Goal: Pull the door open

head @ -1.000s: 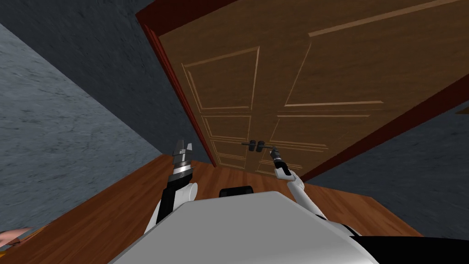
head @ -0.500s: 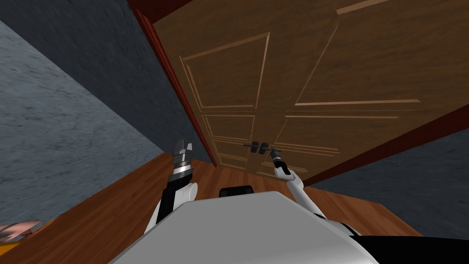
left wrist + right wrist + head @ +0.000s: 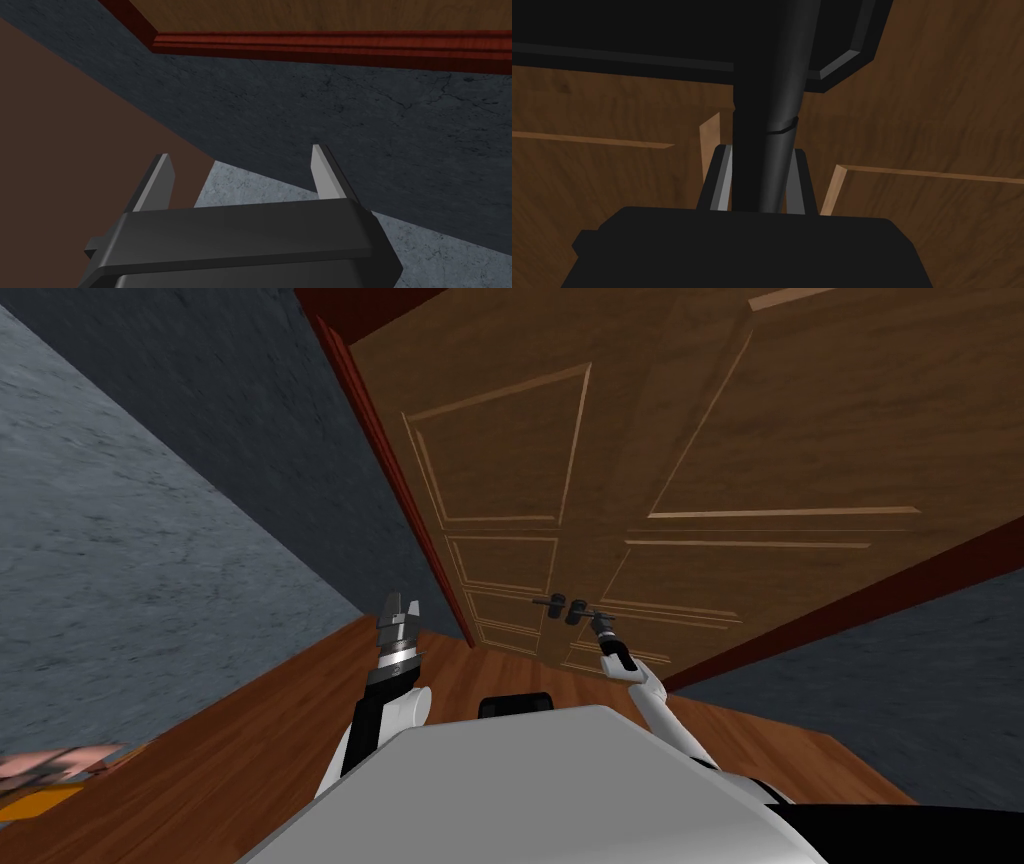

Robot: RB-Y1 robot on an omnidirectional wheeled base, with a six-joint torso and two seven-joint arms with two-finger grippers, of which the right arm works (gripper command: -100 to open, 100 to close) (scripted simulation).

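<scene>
A brown panelled double door (image 3: 620,458) in a dark red frame (image 3: 395,478) stands ahead of me. Dark lever handles (image 3: 565,608) sit at its middle seam. My right gripper (image 3: 597,618) reaches up to the right-hand lever. In the right wrist view the black handle bar (image 3: 772,125) runs between the two fingers (image 3: 722,180), which press its sides. My left gripper (image 3: 398,610) is raised to the left of the door frame, and its fingers (image 3: 322,172) stand wide apart with nothing between them.
Dark grey walls (image 3: 150,548) flank the door on both sides, the left one close. The floor (image 3: 240,748) is reddish-brown wood. Part of a pinkish and orange object (image 3: 50,778) lies at the far left on the floor.
My right gripper has shut on the door handle. The whole head picture has shifted a little, so I have moved slightly; the door leaf looks slightly turned. The left arm has stayed put.
</scene>
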